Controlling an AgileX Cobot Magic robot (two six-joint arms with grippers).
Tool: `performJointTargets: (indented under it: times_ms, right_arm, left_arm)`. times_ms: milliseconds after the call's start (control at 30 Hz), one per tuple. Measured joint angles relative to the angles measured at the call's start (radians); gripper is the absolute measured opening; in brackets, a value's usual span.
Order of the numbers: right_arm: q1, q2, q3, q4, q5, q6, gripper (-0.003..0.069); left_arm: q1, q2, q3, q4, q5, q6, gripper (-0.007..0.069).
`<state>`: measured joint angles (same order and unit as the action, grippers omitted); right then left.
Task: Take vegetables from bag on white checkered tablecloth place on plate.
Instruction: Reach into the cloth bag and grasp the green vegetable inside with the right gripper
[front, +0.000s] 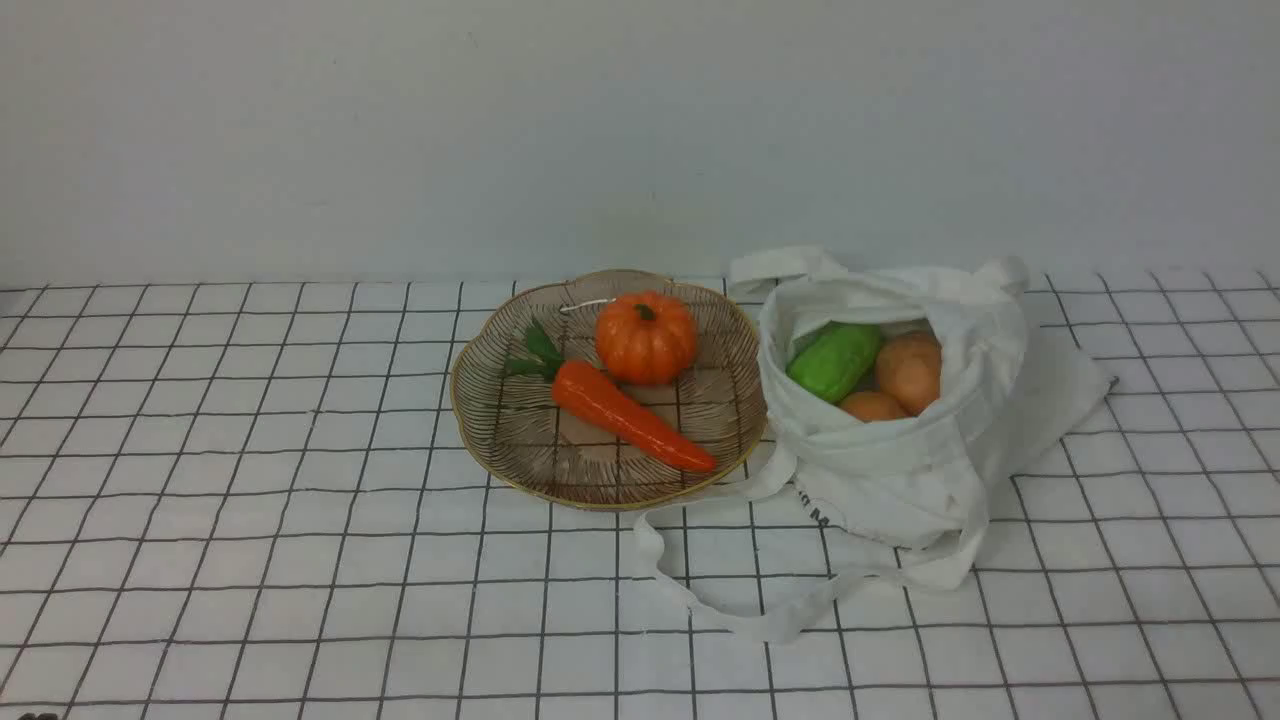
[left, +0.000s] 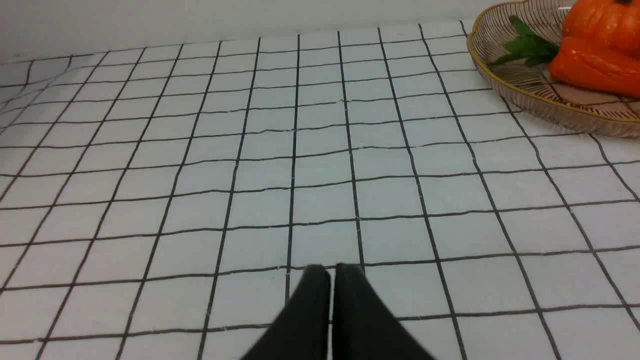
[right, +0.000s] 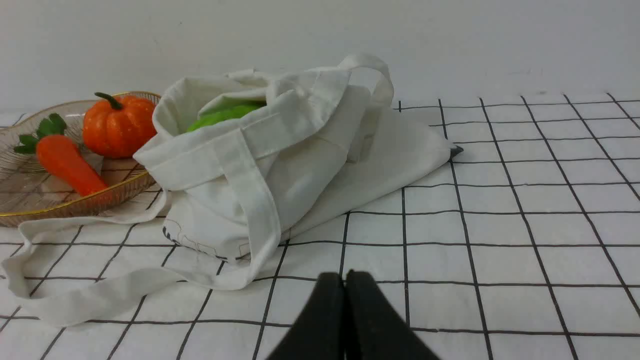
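The white cloth bag (front: 900, 450) lies open on the white checkered tablecloth (front: 250, 500), right of the plate (front: 500, 440). Inside the bag I see a green gourd (front: 835, 360) and two tan potato-like lumps (front: 910, 370); in the right wrist view only the green gourd (right: 225, 114) shows above the bag (right: 280, 165). The plate holds an orange carrot (front: 625, 415) and a small pumpkin (front: 646, 337). Neither arm shows in the front view. My left gripper (left: 332, 270) is shut and empty over bare cloth, left of the plate (left: 525, 90). My right gripper (right: 344, 275) is shut and empty, short of the bag.
The bag's long strap (front: 720, 600) loops across the cloth in front of the plate and bag. A plain wall (front: 640, 130) closes off the far edge of the table.
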<state>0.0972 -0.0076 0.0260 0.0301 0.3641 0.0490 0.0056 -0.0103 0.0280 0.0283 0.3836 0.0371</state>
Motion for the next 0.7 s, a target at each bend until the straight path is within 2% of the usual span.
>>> performJointTargets:
  times_ms: [700]
  right_arm:
    - [0.0, 0.0, 0.0, 0.0, 0.0, 0.019, -0.0015]
  left_arm:
    - [0.0, 0.0, 0.0, 0.0, 0.0, 0.0, -0.0008]
